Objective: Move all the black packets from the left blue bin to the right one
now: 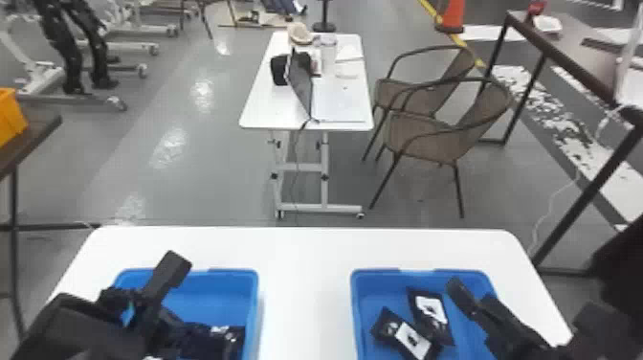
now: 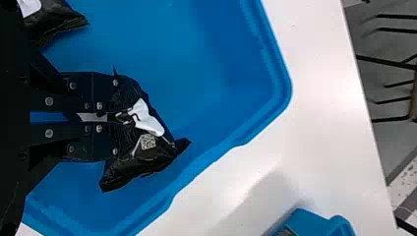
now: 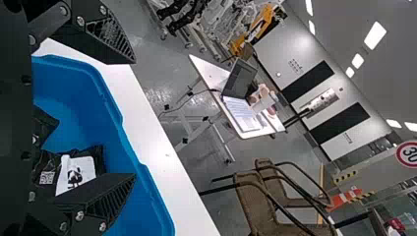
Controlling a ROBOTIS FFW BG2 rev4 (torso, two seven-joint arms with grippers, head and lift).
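In the head view, my left gripper (image 1: pixel 189 335) is low in the left blue bin (image 1: pixel 215 274), at a black packet (image 1: pixel 229 337). The left wrist view has my left gripper (image 2: pixel 115 118) shut on this packet (image 2: pixel 145 155), which has a white label; another black packet (image 2: pixel 56 22) lies in the bin, partly cut off. My right gripper (image 1: pixel 502 320) is over the right side of the right blue bin (image 1: pixel 373 277), where two black packets (image 1: pixel 433 311) lie overlapping. In the right wrist view my right gripper (image 3: pixel 133 118) stands open, a labelled packet (image 3: pixel 78 172) partly behind one finger.
Both bins stand on a white table (image 1: pixel 306 258), with a strip of tabletop between them. Beyond it are another white table (image 1: pixel 335 105) with a laptop, brown chairs (image 1: pixel 430 139) and a dark-framed table at the right.
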